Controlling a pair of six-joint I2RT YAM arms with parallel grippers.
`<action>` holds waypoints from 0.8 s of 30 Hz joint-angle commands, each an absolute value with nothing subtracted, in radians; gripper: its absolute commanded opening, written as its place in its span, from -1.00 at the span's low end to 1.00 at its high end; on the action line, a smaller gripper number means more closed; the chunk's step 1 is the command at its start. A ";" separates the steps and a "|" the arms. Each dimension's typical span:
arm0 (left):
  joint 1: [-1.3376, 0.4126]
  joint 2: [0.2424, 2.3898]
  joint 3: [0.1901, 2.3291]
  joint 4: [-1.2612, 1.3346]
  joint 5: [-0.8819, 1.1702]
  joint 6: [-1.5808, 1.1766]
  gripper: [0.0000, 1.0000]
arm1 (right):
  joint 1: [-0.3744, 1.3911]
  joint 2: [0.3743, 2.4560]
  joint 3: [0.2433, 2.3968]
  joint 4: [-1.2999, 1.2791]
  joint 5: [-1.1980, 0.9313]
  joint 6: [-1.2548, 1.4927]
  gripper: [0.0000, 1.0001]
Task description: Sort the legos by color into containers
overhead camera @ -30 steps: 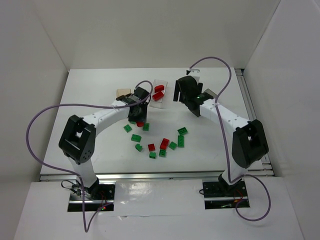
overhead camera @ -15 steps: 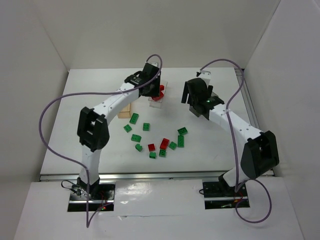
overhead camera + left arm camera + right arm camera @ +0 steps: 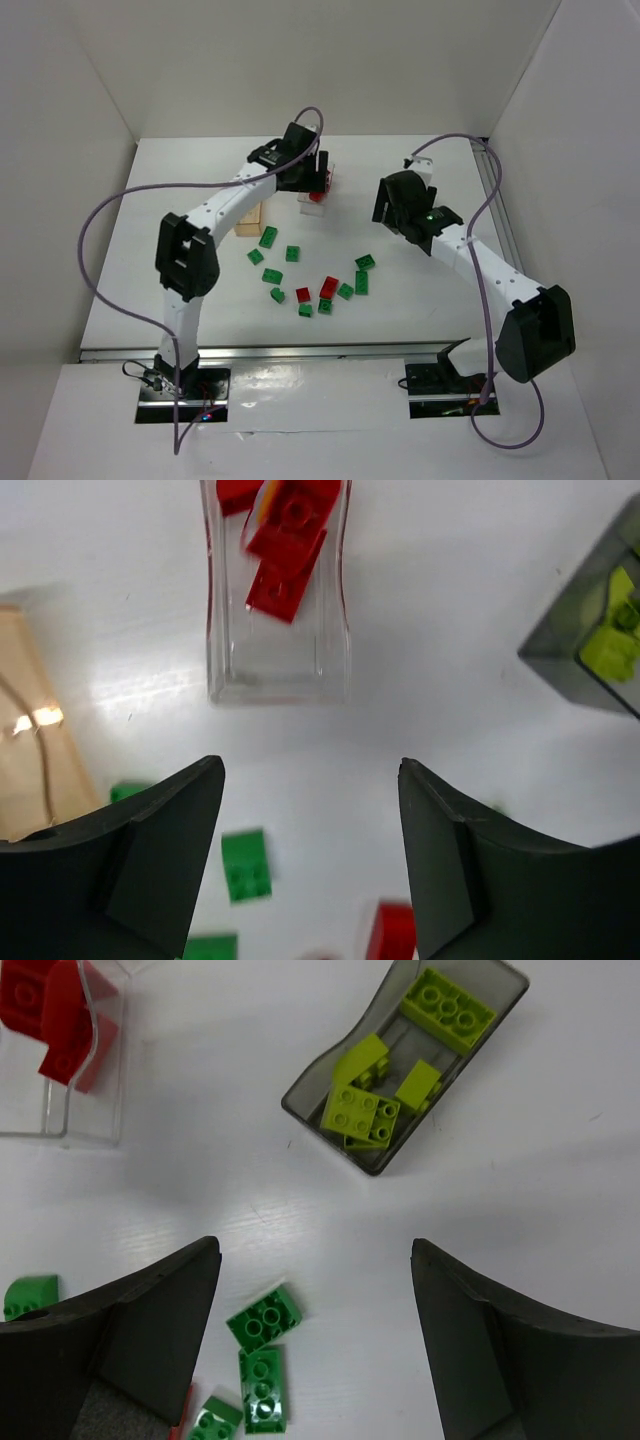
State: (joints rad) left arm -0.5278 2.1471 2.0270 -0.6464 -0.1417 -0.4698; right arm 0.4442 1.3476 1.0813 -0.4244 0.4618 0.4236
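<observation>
The clear container (image 3: pixel 316 205) holds red legos (image 3: pixel 323 181); in the left wrist view the container (image 3: pixel 278 670) lies ahead of the fingers with the red legos (image 3: pixel 285 540) at its far end. My left gripper (image 3: pixel 308 172) (image 3: pixel 310 770) is open and empty above it. The dark container (image 3: pixel 310 1098) holds yellow-green legos (image 3: pixel 450 1005). My right gripper (image 3: pixel 395 205) (image 3: pixel 315 1250) is open and empty above the table near it. The tan container (image 3: pixel 250 216) sits by the left arm. Several green legos (image 3: pixel 272 275) and two red legos (image 3: pixel 329 288) lie loose mid-table.
In the right wrist view three green legos (image 3: pixel 264 1320) lie between the fingers. The table's right edge has a metal rail (image 3: pixel 495 200). White walls enclose the back and both sides.
My left arm carried a red lego from the loose pile to the clear container and let it go there; its jaws are now open. My right gripper drew back toward the right.
</observation>
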 commanded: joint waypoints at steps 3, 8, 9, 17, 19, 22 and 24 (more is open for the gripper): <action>-0.535 1.826 1.736 -0.606 -0.074 -0.430 0.61 | 0.468 1.313 1.020 -0.439 0.400 0.472 0.67; -0.566 1.697 1.395 -0.525 -0.074 -0.483 0.84 | 0.520 1.313 1.020 -0.439 0.420 0.495 0.67; -0.566 1.697 1.363 -0.508 -0.074 -0.495 0.84 | 0.520 1.313 1.020 -0.439 0.420 0.495 0.67; -0.600 1.758 1.281 -0.416 -0.155 -0.543 0.77 | 0.577 1.345 1.031 -0.449 0.440 0.514 0.67; -0.600 1.796 1.290 -0.425 -0.192 -0.552 0.74 | 0.577 1.355 1.031 -0.449 0.440 0.514 0.67; -0.600 1.841 1.318 -0.437 -0.230 -0.561 0.71 | 0.577 1.364 1.031 -0.449 0.440 0.514 0.67; -0.600 1.868 1.328 -0.437 -0.230 -0.552 0.62 | 0.577 1.364 1.031 -0.449 0.449 0.514 0.67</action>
State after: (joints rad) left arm -0.6010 1.8359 1.2873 -0.4618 -0.1856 -0.5346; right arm 0.5697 1.3586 1.0176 -0.4427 0.4156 0.5014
